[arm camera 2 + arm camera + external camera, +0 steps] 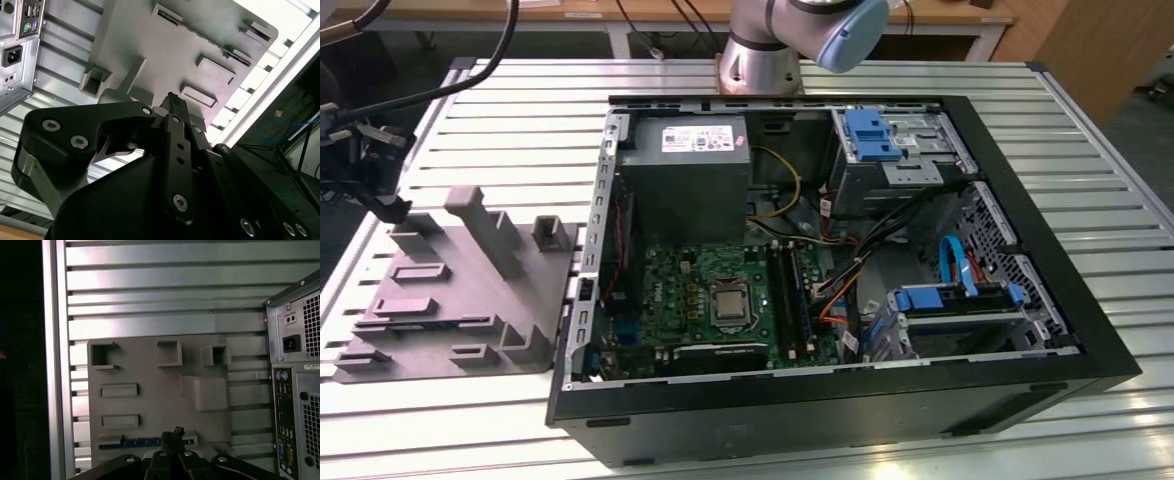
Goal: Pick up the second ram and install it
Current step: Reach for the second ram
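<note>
Gripper: black metal linkage with bolt heads; in both wrist views [172, 432] [172, 99] the two fingertips are drawn together to a blunt point, with nothing between them.
Second ram: thin dark blue strip [131, 443], lying lengthwise in a long narrow slot along one edge of the tray. In the first wrist view it sits just beside the fingertips, which cover part of one end. They do not touch it, and its chips cannot be made out.
Tray: grey matte moulded block [150, 370] [454, 300] with rectangular pockets, raised posts and a slanted ramp. It lies flat on the table, beside the case on the exterior view's left.
Table: ribbed silver metal slats [494, 110], glossy.
Computer case: black tower [854, 410] lying on its side with the side panel off. A green motherboard [707, 290] shows inside.
Power supply: plain grey metal box [680, 195].
Label: white sticker [698, 138] on the power supply; print too small to tell.
Drive bays: bare steel cages with blue plastic latches [874, 135].
Rear panel: perforated steel with a power socket [291, 343] and a column of ports [282, 405], cut off at the picture's edge.
Arm base: silver cylinder [763, 60], cut off at the top of the exterior view.
</note>
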### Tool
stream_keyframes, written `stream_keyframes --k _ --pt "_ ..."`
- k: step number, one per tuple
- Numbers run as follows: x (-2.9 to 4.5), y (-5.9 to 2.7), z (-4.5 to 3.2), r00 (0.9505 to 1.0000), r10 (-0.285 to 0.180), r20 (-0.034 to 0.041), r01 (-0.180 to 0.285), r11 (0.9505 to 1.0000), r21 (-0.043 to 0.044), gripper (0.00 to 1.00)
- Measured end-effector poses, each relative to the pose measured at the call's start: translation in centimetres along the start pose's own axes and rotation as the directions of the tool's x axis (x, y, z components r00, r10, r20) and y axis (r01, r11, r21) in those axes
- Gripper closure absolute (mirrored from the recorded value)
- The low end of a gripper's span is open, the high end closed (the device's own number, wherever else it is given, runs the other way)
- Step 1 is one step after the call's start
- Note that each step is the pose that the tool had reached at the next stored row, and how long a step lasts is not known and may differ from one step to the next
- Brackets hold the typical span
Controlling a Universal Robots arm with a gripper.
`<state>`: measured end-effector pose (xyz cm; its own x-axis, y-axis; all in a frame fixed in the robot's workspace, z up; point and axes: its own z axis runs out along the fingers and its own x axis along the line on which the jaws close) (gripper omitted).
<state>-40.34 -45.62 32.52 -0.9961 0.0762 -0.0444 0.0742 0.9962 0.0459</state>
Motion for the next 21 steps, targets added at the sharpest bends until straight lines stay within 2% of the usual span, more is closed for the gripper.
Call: stream_keyframes --k 9,21 --pt "0.62 -1.16 0.98 1.0000 0.000 0.0000 0.000 1.0000 0.0000 0.90" --pt "0.98 -2.60 2.65 1.0000 0.000 0.0000 0.000 1.0000 0.0000 0.90"
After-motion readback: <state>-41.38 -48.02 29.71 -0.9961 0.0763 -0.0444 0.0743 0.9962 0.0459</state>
